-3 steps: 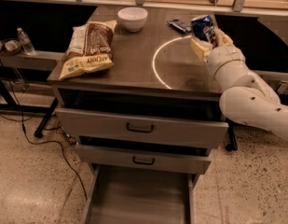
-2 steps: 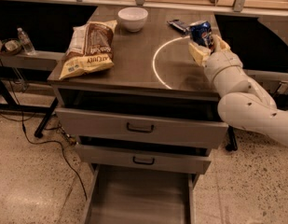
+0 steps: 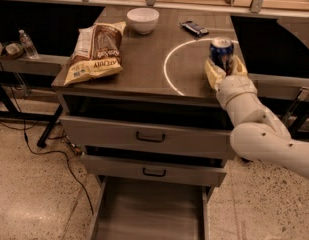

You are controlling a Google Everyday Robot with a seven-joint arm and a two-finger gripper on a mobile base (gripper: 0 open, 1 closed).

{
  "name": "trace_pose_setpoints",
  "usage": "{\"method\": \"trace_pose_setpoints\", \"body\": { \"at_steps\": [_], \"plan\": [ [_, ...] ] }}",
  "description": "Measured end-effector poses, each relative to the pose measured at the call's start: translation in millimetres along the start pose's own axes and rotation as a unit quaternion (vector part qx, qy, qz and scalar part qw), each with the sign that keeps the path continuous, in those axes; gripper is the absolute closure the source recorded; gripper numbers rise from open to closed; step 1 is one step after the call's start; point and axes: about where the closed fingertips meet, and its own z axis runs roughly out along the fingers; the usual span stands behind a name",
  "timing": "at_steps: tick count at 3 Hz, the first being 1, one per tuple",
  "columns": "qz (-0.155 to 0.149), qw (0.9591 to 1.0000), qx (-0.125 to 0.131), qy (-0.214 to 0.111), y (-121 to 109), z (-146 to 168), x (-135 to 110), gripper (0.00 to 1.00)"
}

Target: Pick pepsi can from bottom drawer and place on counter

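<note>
The pepsi can [image 3: 221,49] is dark blue with a silver top. It is upright at the right side of the counter [image 3: 144,66], inside the thin white circle, with its base at or just above the surface. My gripper [image 3: 224,64] reaches in from the right on a white arm. Its pale fingers [image 3: 213,73] are open around the lower part of the can. The bottom drawer [image 3: 149,211] is pulled out below, and its flat floor shows nothing on it.
A chip bag [image 3: 94,51] lies on the counter's left side. A white bowl [image 3: 142,19] and a dark flat wrapped bar [image 3: 194,28] sit at the back. The two upper drawers [image 3: 149,134] stand slightly ajar. A water bottle [image 3: 28,44] is on a shelf to the left.
The gripper has carried the can from the back right of the counter toward the front and lower. The can has gone from tilted to upright.
</note>
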Motion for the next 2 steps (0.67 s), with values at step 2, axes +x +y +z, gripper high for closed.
{"method": "trace_pose_setpoints", "body": {
  "at_steps": [2],
  "plan": [
    [0.005,0.9999,0.007,0.008,-3.7,-14.0,10.3,0.00]
  ]
}}
